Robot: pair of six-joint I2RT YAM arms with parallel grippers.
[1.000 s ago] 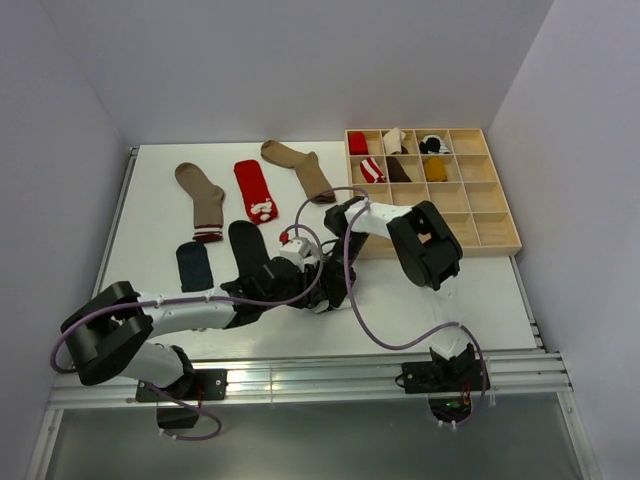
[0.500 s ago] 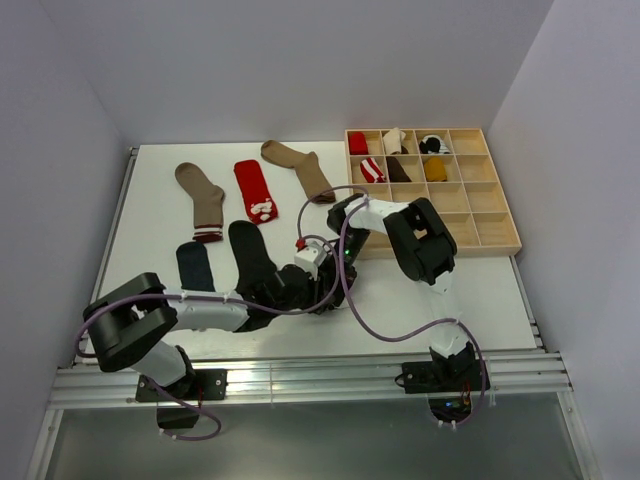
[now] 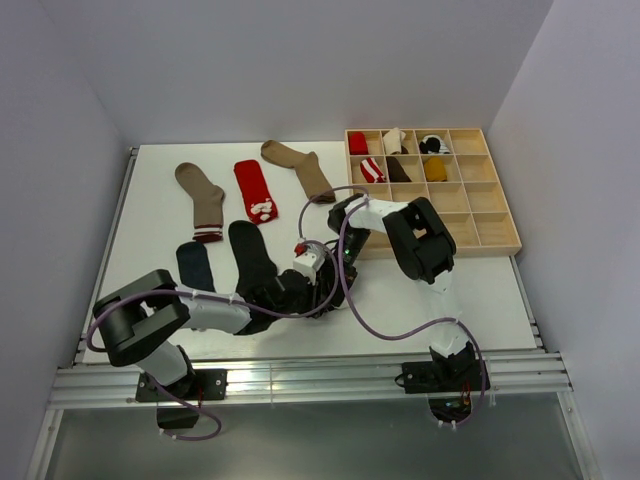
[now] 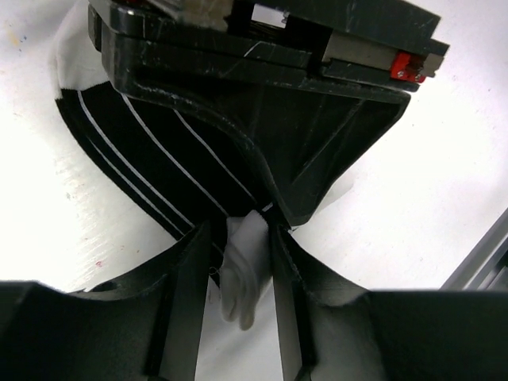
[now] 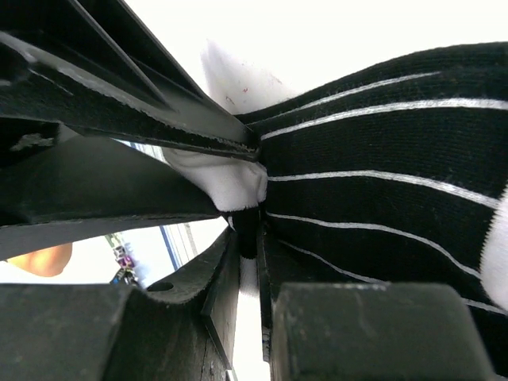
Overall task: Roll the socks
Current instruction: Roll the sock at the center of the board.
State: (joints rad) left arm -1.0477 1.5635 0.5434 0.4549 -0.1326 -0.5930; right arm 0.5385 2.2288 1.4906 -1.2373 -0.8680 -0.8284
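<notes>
1. Left gripper (image 4: pixel 238 230) has its jaws partly apart around the white toe of the striped sock (image 4: pixel 119 151). The cloth sits between the fingers, but we cannot tell whether they pinch it yet.
2. Right gripper (image 5: pixel 250 226) faces the left one nose to nose. Its jaws are almost closed on the same sock, clamping the fabric where the white toe meets the stripes.
3. We see the striped sock lying on the table (image 3: pixel 480 290) near its middle front, just right of the black sock (image 3: pixel 250 255). In the top view the two wrists hide most of it.
4. Over the last second the left arm has swung its elbow to the right and pushed its wrist in against the right gripper. The left jaws have also narrowed a little. The right arm has barely moved and has kept its clamp.
5. We judge that the left gripper is taking hold of the toe end while the right one pins it. That would be the start of the roll, and no turn of fabric shows yet.
6. Farther out, the navy sock (image 3: pixel 194 265), red sock (image 3: pixel 254 188) and two tan socks (image 3: pixel 203 198) lie flat and unrolled. The tray (image 3: pixel 495 235) already holds several rolled pairs.
</notes>
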